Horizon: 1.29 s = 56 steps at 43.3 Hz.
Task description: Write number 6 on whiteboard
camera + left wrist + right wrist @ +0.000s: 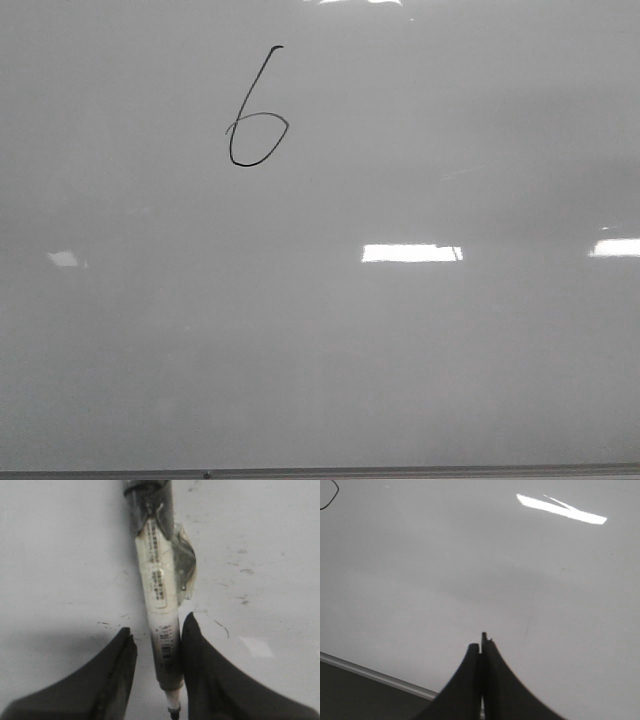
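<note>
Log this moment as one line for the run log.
number 6: drawn on whiteboard | left pincer: marker between fingers | right pincer: shut, empty

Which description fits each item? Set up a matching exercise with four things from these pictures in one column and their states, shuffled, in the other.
Column 1
1. number 6
2. marker pen
3. right gripper
4. whiteboard

Column 2
A. fingers pressed together, holding nothing
B. glossy pale grey with bright glare patches
C. thin black line, upper left of the board
D. lying between the left gripper's fingers

Pairs: 1-C, 2-D, 3-A, 4-B
</note>
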Each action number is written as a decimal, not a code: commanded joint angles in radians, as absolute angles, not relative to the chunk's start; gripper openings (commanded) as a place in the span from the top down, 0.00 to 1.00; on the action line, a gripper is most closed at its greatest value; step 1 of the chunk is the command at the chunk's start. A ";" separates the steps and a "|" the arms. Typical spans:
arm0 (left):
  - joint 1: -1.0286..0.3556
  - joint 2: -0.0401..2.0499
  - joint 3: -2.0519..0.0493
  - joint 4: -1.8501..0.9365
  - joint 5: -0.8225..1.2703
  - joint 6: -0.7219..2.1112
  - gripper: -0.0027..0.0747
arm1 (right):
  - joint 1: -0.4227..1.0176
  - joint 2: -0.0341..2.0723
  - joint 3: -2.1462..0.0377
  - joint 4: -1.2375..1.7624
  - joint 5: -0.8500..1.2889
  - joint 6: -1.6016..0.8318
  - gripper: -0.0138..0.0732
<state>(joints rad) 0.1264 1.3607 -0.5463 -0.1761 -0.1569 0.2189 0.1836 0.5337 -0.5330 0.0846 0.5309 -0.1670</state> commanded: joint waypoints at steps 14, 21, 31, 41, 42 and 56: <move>0.129 1.398 -0.576 -0.183 -0.288 0.220 0.46 | 0.177 0.536 -0.561 0.087 0.453 -0.166 0.91; 0.129 1.360 -0.576 -0.183 -0.258 0.220 0.42 | 0.177 0.536 -0.561 0.087 0.454 -0.166 0.91; 0.129 1.222 -0.563 -0.183 -0.184 0.220 0.32 | 0.177 0.536 -0.561 0.087 0.452 -0.166 0.91; 0.129 0.992 -0.563 -0.156 -0.043 0.220 0.36 | 0.177 0.525 -0.560 0.095 0.426 -0.166 0.91; 0.127 0.976 -0.563 -0.156 -0.031 0.220 0.38 | 0.177 0.522 -0.556 0.095 0.419 -0.166 0.91; 0.055 0.617 -0.504 -0.089 0.118 0.222 0.93 | 0.177 0.280 -0.425 0.152 0.294 -0.166 0.91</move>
<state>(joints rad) 0.0842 0.7044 -0.5036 -0.1007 0.1571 0.2226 0.1836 0.3307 -0.4261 0.1285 0.3973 -0.1650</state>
